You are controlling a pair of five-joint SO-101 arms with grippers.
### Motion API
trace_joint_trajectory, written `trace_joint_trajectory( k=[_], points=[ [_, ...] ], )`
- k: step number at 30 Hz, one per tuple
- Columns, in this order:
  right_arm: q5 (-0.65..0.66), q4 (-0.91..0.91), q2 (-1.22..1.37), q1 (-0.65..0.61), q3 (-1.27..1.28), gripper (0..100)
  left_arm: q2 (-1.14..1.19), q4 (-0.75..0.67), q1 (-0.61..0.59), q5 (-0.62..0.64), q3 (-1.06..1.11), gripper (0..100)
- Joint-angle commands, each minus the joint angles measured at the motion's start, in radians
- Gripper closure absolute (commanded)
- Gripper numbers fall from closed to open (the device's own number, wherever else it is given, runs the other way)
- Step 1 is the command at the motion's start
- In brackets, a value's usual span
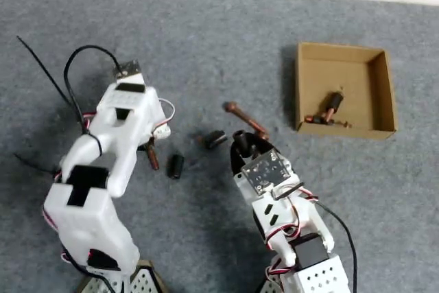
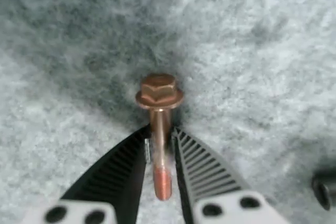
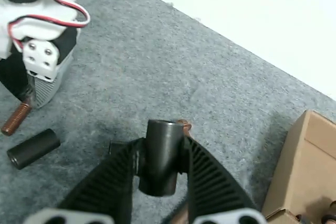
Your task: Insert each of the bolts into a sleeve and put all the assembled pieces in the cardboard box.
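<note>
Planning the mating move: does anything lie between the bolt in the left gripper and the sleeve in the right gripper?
Yes. Two loose sleeves lie on the carpet between them: one nearer the bolt, one nearer the held sleeve. A raised path would likely clear both.

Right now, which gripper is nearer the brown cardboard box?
Right. The right gripper, holding a black cylindrical sleeve, sits nearest the brown cardboard box; the left gripper, holding a copper hex-head bolt, lies farther off beyond it.
</note>
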Motion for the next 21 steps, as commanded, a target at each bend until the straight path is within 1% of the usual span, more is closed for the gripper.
trace_joint_trajectory(
  k=[1, 6, 10, 21],
  points=[
    [0.014, -0.005, 0.005, 0.01, 0.104, 99.3, 0.093, 0.124, -0.008, -0.005, -0.16, 99],
    [0.014, -0.005, 0.005, 0.01, 0.104, 99.3, 0.196, 0.212, -0.008, -0.009, -0.286, 99],
    [0.014, -0.005, 0.005, 0.01, 0.104, 99.3, 0.231, 0.252, -0.01, -0.011, -0.334, 99],
    [0.014, -0.005, 0.005, 0.01, 0.104, 99.3, 0.231, 0.247, -0.007, -0.014, -0.337, 100]
  ],
)
